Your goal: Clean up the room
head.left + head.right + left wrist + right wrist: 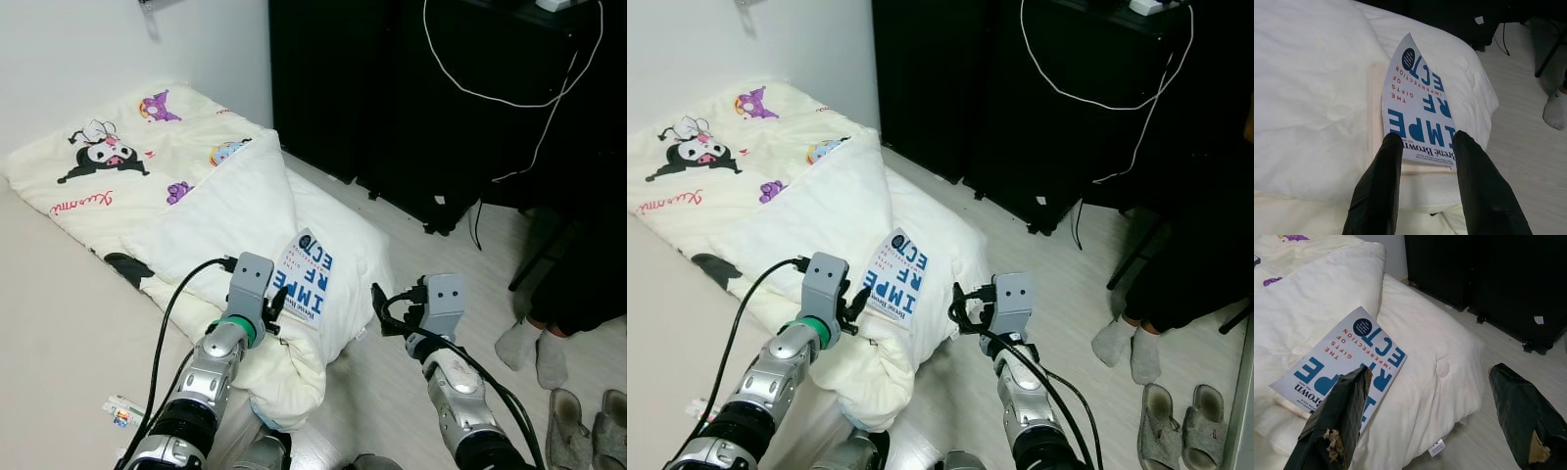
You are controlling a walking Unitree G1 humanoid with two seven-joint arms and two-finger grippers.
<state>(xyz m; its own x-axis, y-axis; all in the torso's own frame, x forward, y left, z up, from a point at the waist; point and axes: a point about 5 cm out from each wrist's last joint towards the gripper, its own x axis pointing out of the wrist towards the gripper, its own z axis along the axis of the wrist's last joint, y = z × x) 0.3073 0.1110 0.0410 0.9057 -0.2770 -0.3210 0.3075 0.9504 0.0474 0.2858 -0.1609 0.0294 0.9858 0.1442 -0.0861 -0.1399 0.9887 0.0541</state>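
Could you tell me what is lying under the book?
The book rests on the folded quilt's plain white side, its cover lifted off the pages. Whatever lies beneath the quilt is hidden.

Glossy paper cover on the book (1418,117), white with blue and red print, curling up off the matt cream pages beneath. Soft, puffy white cloth on the quilt's plain side, lightly creased, with a stitched dimple. Cream cotton on the quilt's other side, matt, printed with cartoon figures. Pale wood-look floor (421,264), smooth with a faint sheen. Matt black cabinet (392,88) at far right. Brushed silver metal on both arms; matt black, worn and flaking at the tips on the right hand (1425,416); smoother black on the left hand (1422,181).
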